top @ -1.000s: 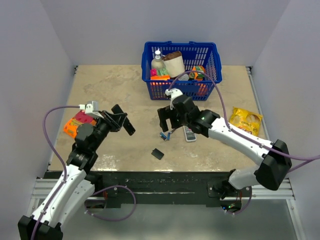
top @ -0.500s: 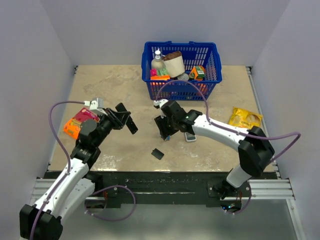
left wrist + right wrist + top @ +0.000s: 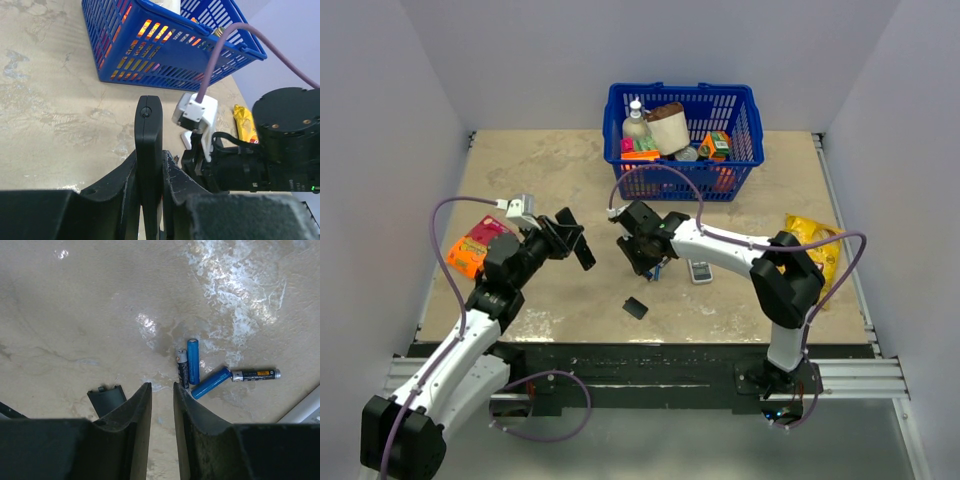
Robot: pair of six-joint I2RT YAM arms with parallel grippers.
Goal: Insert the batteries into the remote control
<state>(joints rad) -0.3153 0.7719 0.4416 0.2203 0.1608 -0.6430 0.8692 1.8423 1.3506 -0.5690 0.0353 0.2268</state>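
Above table (image 3: 550,170), left pincer (image 3: 150,167) tight on remote control (image 3: 148,125); right pincer (image 3: 161,390) narrow, near batteries (image 3: 193,361).

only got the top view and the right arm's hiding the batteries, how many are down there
Observer: Four in the right wrist view: two blue batteries and two black batteries, lying close together on the table.
Operator: has the right gripper got one
Observer: No. The right gripper has its jaws a narrow gap apart with only bare table between; the batteries lie past its tips.
Operator: how's the remote sitting in the left one
Observer: The left wrist view shows the left gripper shut on the black remote, held edge-on and sticking out past the fingertips.
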